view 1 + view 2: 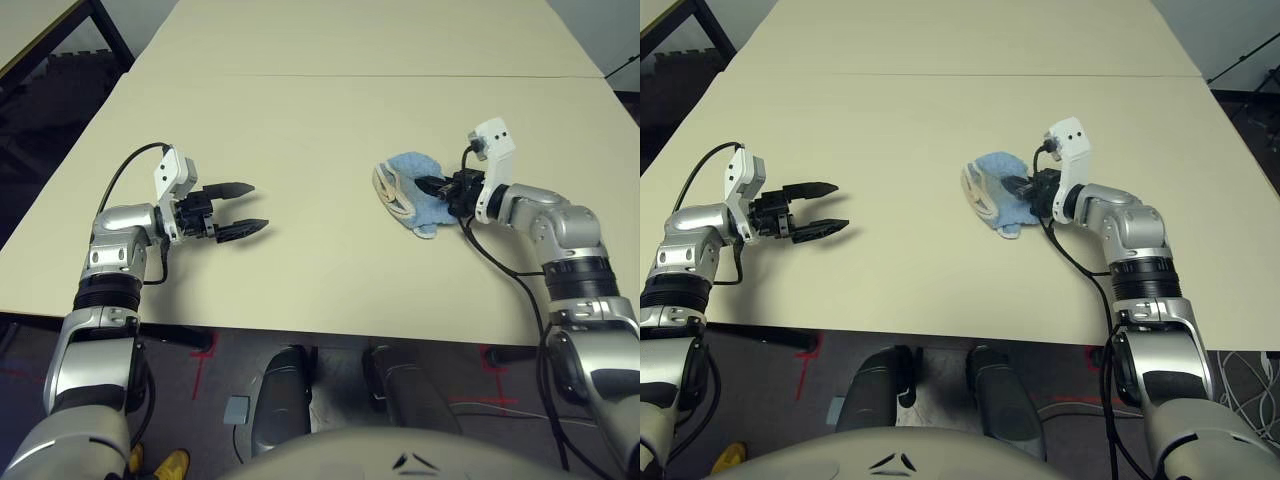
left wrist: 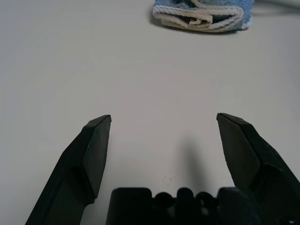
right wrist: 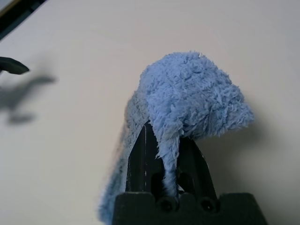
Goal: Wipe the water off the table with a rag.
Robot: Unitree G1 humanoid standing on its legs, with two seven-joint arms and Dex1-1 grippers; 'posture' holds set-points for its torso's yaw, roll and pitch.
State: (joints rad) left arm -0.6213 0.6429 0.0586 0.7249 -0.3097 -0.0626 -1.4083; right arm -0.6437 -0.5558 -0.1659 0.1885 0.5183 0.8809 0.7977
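Rag [image 1: 418, 190], lt blue w/ cream edge, was bunched on the R side of the table [image 1: 300, 270], clenched btwn the fingers of the R gripper [image 3: 168, 164]. L gripper [image 1: 262, 207] was released, fingers apart & empty over the L side. Tiny brownish water specks [image 2: 168, 179] lay on the table near the L gripper.

silver forearms [image 1: 565, 225], black ringed wrist bands [image 1: 107, 292], white brackets [image 1: 175, 172], black cables [image 1: 520, 285], dark two-part jaws [image 1: 225, 212]
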